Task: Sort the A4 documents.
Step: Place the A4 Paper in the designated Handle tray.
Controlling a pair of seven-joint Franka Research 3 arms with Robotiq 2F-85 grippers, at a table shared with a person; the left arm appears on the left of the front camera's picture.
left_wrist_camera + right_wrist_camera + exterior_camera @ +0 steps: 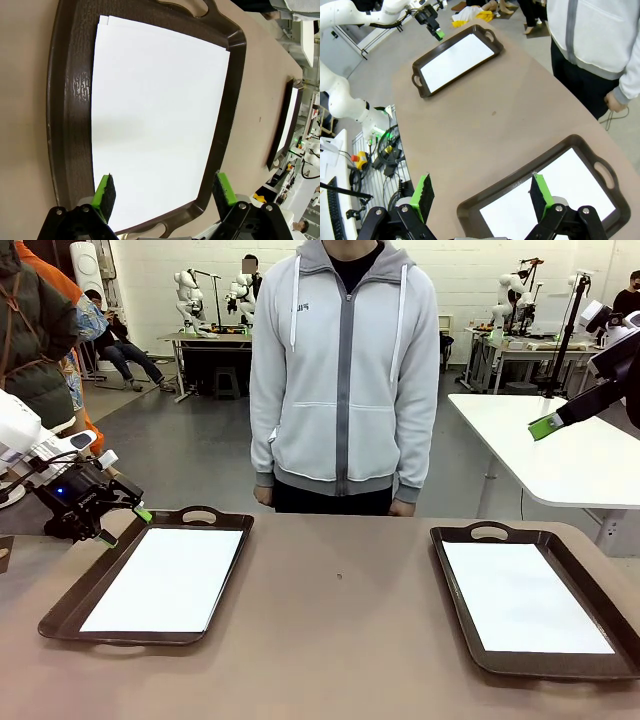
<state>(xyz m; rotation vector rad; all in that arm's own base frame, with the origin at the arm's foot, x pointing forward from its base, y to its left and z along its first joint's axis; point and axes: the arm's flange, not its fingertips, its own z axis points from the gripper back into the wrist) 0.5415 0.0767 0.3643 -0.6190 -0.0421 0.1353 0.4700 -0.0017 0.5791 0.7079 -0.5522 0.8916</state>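
Brown worktop (340, 640) with a person in a grey zip hoodie (345, 370) standing at the far edge, hands down. Two dark brown rectangular trays with handles sit on it: one near the left edge (215, 518), one near the right edge (455, 570). Each holds plain white A4 sheets, the left stack (165, 578) slightly fanned at one corner, the right sheets (522, 597) lying flat. Left end effector (125, 525) hovers at the left tray's far corner, fingers apart, holding nothing. Right end effector (480, 195) sits high above the right tray, fingers spread too.
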